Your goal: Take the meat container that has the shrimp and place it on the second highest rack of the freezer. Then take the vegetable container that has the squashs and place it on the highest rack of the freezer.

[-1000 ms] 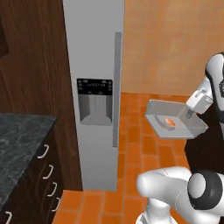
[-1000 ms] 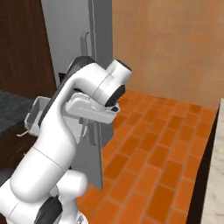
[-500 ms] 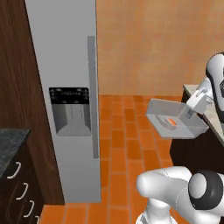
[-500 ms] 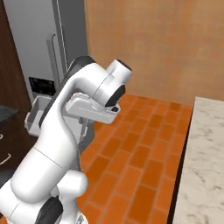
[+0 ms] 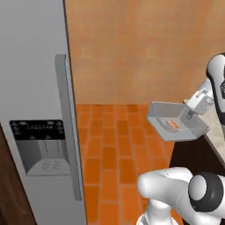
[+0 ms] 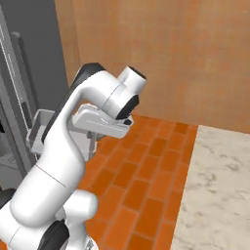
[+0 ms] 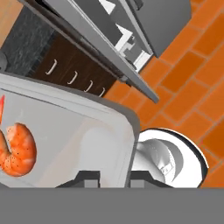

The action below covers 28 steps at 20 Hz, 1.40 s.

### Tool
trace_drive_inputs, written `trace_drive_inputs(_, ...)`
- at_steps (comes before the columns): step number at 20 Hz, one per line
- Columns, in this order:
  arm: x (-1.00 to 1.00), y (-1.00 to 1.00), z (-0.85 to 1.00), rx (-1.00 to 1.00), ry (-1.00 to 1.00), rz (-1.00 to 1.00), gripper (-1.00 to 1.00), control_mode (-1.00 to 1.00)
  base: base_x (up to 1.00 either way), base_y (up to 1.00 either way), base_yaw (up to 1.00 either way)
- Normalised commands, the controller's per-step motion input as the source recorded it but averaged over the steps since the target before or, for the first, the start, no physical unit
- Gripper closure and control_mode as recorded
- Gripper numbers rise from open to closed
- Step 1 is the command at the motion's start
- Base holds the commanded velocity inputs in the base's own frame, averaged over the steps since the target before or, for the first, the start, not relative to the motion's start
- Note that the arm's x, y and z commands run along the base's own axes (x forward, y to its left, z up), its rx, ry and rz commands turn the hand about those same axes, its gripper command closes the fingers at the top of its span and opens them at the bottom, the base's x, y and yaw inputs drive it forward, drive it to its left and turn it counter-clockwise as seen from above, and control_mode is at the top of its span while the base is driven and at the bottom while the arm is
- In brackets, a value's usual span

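We saw the claw (image 7: 114, 177) pinching the rim of the meat container (image 5: 176, 121), the shrimp (image 7: 16, 150) lying inside, held aloft above the brick floor (image 5: 110, 145).

The tall grey freezer (image 5: 35, 110) is cut off at the left base view's top, left and bottom edges. The white arm hides most of the shallow grey meat container (image 6: 40, 128) in the right base view, and the hand view's left edge crops the orange shrimp (image 7: 16, 151).
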Motion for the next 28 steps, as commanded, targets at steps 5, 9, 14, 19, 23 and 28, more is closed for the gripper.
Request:
trace_drive_inputs(5, 0.0, 0.0, 0.0, 0.0, 0.0, 0.0, 1.0, 1.0, 0.89, -0.47, 0.0)
trace_drive_inputs(9, 0.0, 0.0, 0.0, 0.0, 0.0, 0.0, 1.0, 1.0, 0.95, -0.03, 0.02)
trace_drive_inputs(14, 0.0, 0.0, 0.0, 0.0, 0.0, 0.0, 1.0, 1.0, 0.97, 0.0, 0.03)
trace_drive_inputs(19, 0.0, 0.0, 0.0, 0.0, 0.0, 0.0, 1.0, 1.0, 1.0, 0.01, 0.17)
trace_drive_inputs(23, 0.0, 0.0, 0.0, 0.0, 0.0, 0.0, 1.0, 1.0, 0.92, 0.07, 0.2)
trace_drive_inputs(28, 0.0, 0.0, 0.0, 0.0, 0.0, 0.0, 1.0, 1.0, 0.38, 0.01, 0.37)
